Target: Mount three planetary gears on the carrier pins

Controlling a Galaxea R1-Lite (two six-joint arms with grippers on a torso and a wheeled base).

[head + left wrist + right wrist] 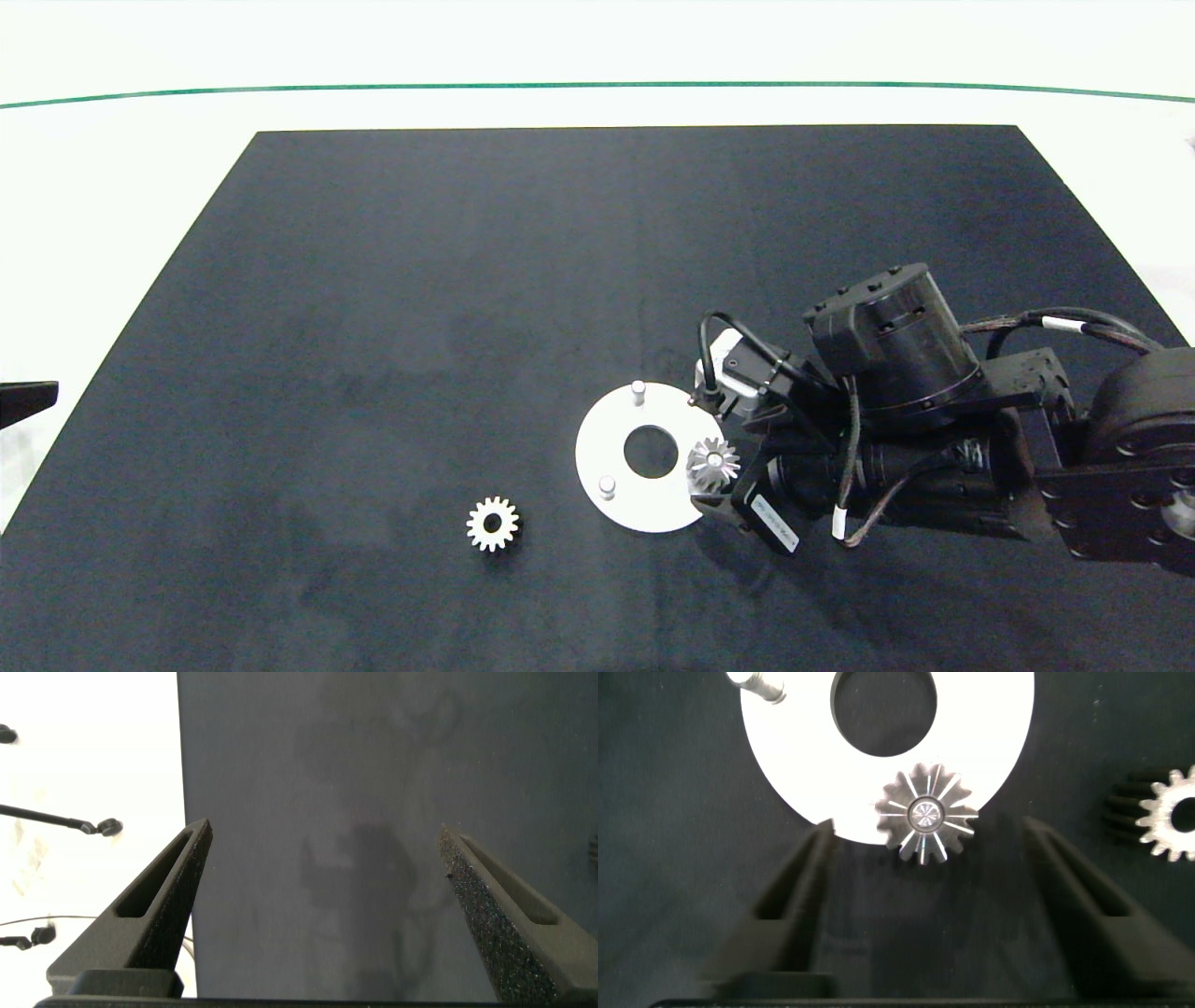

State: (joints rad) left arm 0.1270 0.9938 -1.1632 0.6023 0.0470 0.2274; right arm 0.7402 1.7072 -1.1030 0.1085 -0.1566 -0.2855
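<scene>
My right gripper (920,873) sits low at the right edge of the white disc (611,439), fingers spread wide apart and holding nothing; one gear (713,464) is seated on the pin at the disc's right side, just in front of my open fingers, with the pin's tip showing through its centre hole; from my right wrist that gear (925,814) sits on the rim of the disc (785,756), between my two fingers but touching neither, as far as I can see; a bare pin (639,391) stands upright at the far side of the disc, and another bare pin (607,486) stands at the near left of it; a second gear (492,524) lies flat on the black mat (420,299), near and to the left of the disc, well apart from it; my right wrist catches a third gear (1174,814) off to one side; I can find three gears here; my left gripper (322,915) is parked off at the left edge of the mat, fingers wide apart, nothing between them, just the bare mat (374,784) and the white table (84,756) beside it.
</scene>
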